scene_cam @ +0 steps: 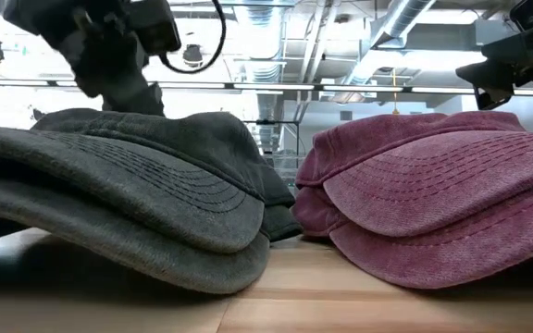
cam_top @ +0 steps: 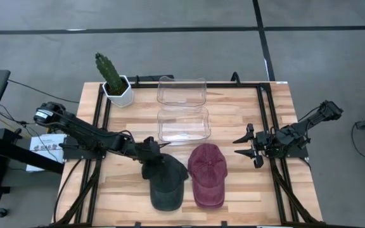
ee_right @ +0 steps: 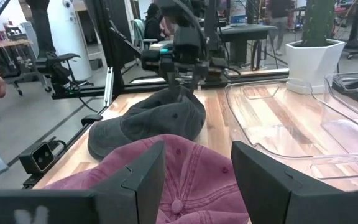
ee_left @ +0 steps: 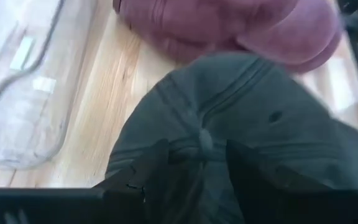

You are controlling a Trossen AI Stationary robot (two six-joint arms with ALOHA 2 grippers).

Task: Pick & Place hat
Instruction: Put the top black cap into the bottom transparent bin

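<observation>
Two dark grey caps lie stacked on the wooden table near its front edge, brims toward the near side. Two stacked maroon caps lie right beside them. My left gripper (cam_top: pixel 158 153) is part open and slants down from the table's left onto the upper grey cap's crown (ee_left: pixel 247 93), one finger on each side of the top button (ee_left: pixel 205 140). My right gripper (cam_top: pixel 247 145) waits open just right of the maroon caps (ee_right: pixel 185 180), which show below its fingers, and holds nothing. My left gripper straddles the top of the upper grey cap's crown, its two fingers (ee_left: pixel 154 168) set on the cloth either side of the button. They come slanting down from the table's left. The jaws are part open and closing, and the cap lies on the other grey cap.
Two clear plastic bins (cam_top: pixel 182 92) (cam_top: pixel 184 125) stand behind the caps at the table's middle and far side. A potted cactus (cam_top: pixel 115 83) stands at the far left corner. Black frame rails (cam_top: pixel 266 120) run along both table sides.
</observation>
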